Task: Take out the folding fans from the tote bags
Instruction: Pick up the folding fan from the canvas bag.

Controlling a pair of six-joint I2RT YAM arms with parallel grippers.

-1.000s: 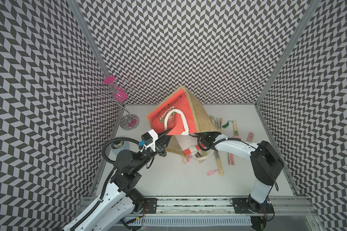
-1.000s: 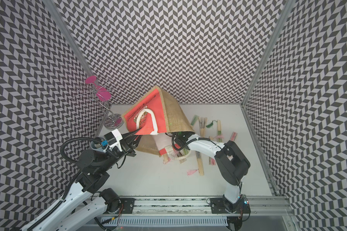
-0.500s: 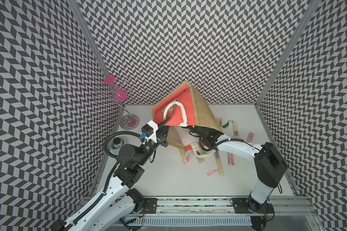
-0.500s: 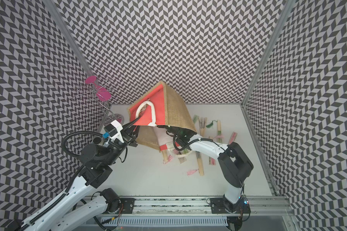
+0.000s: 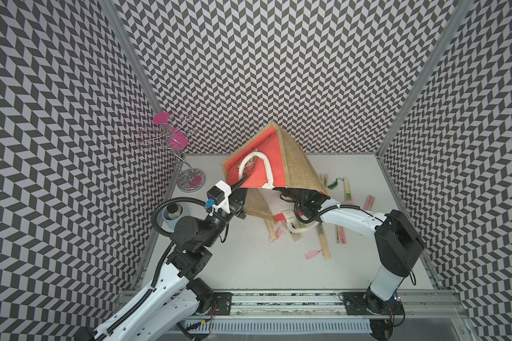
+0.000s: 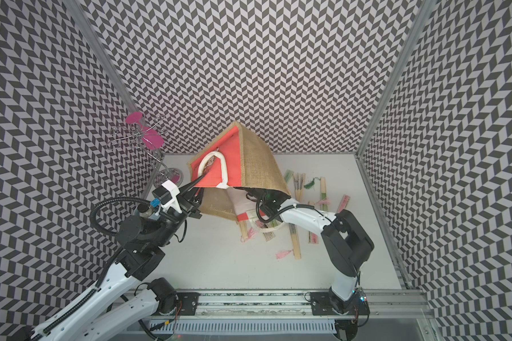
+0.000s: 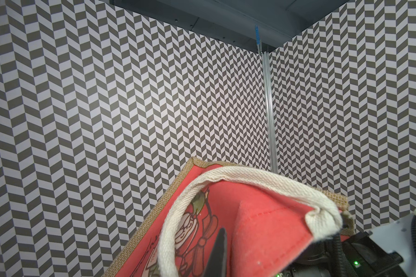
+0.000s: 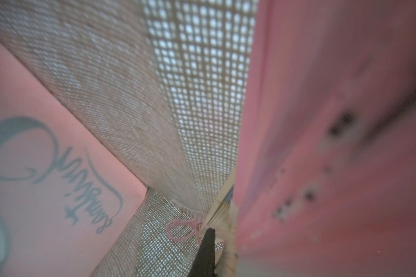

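Jute tote bag [image 5: 296, 165] is hanging tilted above the desk [image 5: 249, 265], the left pincer [image 5: 240, 189] clamping its red panel's rim. Inside, the right pincer [image 8: 215, 249] is pointing at a bamboo folding fan [image 8: 222, 206] that is lying along the bag's corner seam. Its near end is touching the fingertip and its long axis is running straight away, with the pink tassel cord [image 8: 185, 227] just beside. Whether those jaws are gripping it, I cannot tell. Other fans [image 5: 321, 242] are lying on the desk.
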